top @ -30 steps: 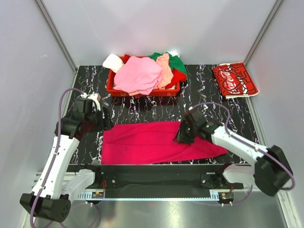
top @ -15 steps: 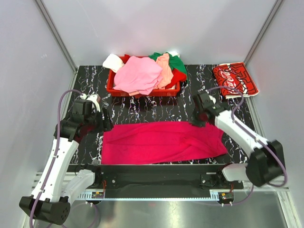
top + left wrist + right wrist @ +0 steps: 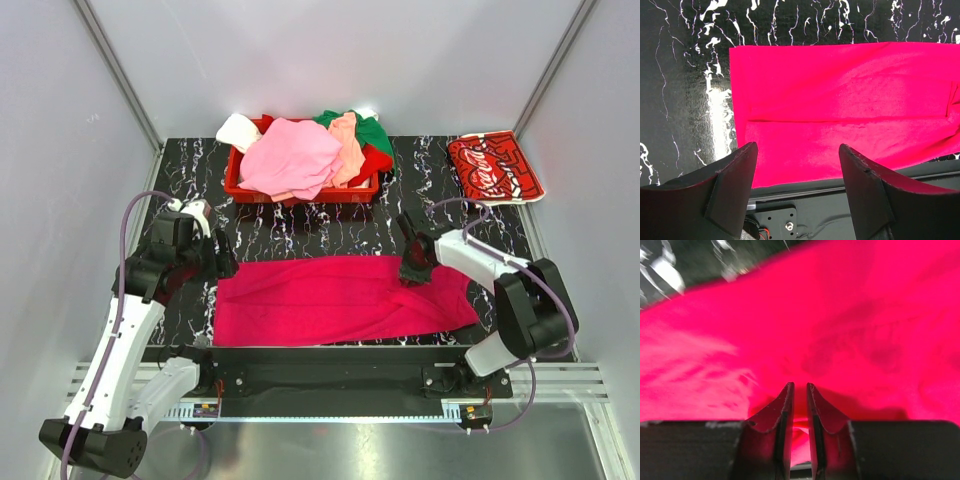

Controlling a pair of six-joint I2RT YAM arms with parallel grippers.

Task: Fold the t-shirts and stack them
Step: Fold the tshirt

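At the far edge of the black, white-veined tabletop (image 3: 330,228) sat a red plastic basket (image 3: 300,192), heaped with a white tee (image 3: 238,130), a pink tee (image 3: 290,155), a peach tee (image 3: 348,145) and a green tee (image 3: 376,130). A folded red Coca-Cola-script t-shirt (image 3: 493,168) lay far right, apart. The plain magenta t-shirt (image 3: 330,300) lay flat near centre, a long creased band. Left gripper (image 3: 797,150) hung over its left edge, fingers wide. Right gripper (image 3: 800,387) was on its far right part, fingers narrowed to a slit; it was not pinching cloth.

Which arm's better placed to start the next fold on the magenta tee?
Right. The right gripper has jaws slightly open over the magenta t-shirt at its right end; the left gripper hovers open, holding nothing.
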